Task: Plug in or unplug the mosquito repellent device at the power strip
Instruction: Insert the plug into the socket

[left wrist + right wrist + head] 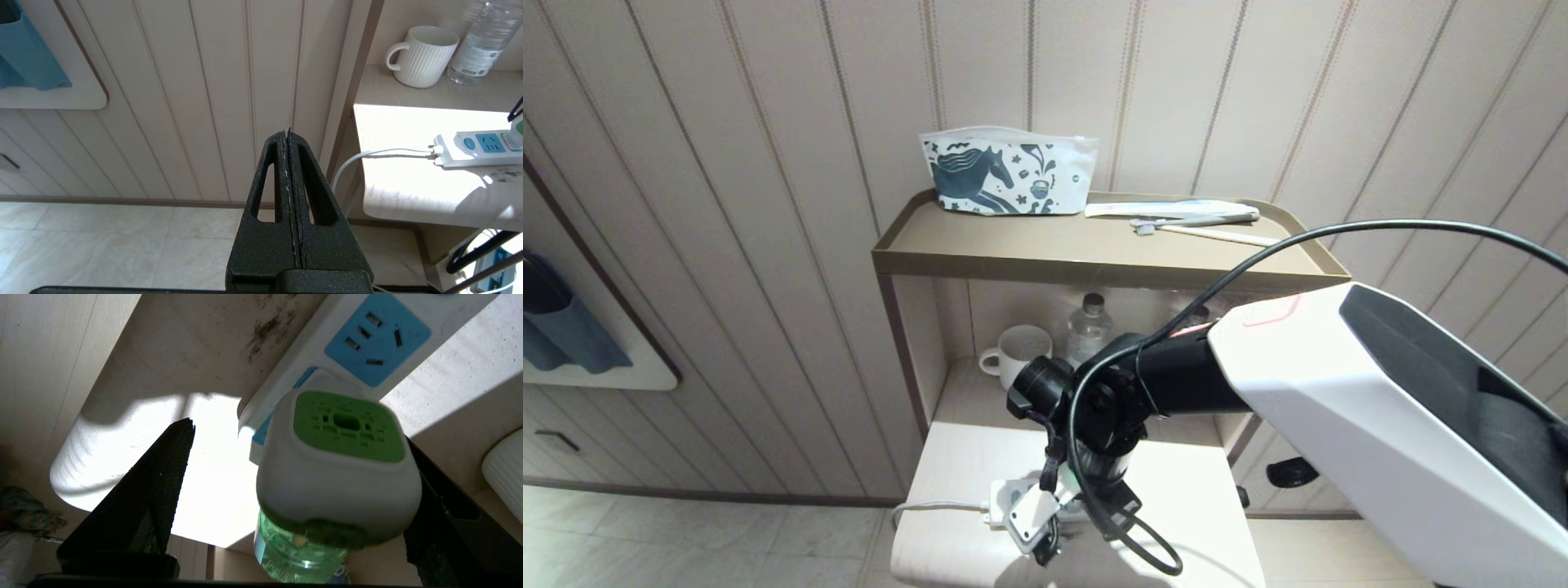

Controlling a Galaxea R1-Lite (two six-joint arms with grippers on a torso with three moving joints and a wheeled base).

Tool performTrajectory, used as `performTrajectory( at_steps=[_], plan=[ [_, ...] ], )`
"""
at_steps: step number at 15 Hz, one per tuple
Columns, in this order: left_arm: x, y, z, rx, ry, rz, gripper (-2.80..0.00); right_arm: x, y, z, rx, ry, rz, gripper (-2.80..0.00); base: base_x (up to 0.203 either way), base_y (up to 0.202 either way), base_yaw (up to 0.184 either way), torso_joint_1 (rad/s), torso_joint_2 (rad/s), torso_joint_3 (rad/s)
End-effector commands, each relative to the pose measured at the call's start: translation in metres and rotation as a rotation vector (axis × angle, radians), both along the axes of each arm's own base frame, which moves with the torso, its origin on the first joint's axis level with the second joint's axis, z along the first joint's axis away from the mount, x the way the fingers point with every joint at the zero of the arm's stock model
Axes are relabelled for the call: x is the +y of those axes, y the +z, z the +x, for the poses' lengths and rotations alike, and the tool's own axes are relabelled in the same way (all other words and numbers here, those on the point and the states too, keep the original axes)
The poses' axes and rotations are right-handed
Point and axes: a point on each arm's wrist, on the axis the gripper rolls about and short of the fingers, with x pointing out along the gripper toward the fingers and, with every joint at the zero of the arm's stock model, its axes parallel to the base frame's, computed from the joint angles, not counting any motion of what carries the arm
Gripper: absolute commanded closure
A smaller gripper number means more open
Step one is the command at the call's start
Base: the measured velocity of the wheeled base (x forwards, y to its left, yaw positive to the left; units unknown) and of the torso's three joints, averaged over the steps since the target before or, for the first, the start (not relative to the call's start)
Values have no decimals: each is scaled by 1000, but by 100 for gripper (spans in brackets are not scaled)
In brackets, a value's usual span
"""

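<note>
1. The plug-in repellent sat between the two fingers of the right gripper, well off-centre. One finger lay right against the white head's side. The other finger stood well apart from it, with bright tabletop showing through the gap.
2. Fingers were wide, not clamped on anything. I judge this a released or not-yet-made grip; any coming move, pull or retreat, turns on that one-sided gap.
3. Long axis ran from the green bottle nearest the wrist camera, through the white head, to the power strip beyond. The head's far end met the strip at a blue socket panel. The prongs were hidden, so I couldn't tell how fully it was seated.
4. The next socket along the strip was free.
5. In the head view the right gripper hung over the strip at the near end of the pale table. The right arm was clearly the nearer one.
6. The left gripper was parked off the table's side, fingers pressed together, holding nothing. Its camera saw the strip, with the cord running off the edge.
7. Looks: rounded squarish white head, green vented square on top, translucent green bottle with liquid inside. Smooth plastic, so probably slippery in a light pinch.
</note>
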Motion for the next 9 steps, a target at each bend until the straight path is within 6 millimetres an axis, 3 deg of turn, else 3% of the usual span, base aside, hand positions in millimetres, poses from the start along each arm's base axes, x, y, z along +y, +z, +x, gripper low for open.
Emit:
performTrajectory(
  at_steps=[1, 9],
  plan=[
    [0, 0, 0, 0, 0, 0, 0, -4, 12, -3, -18, 8, 14, -280, 0, 0, 0, 0, 0, 0],
    [0, 0, 0, 0, 0, 0, 0, -8, 16, -9, -76, 15, 68, -280, 0, 0, 0, 0, 0, 0]
  ],
)
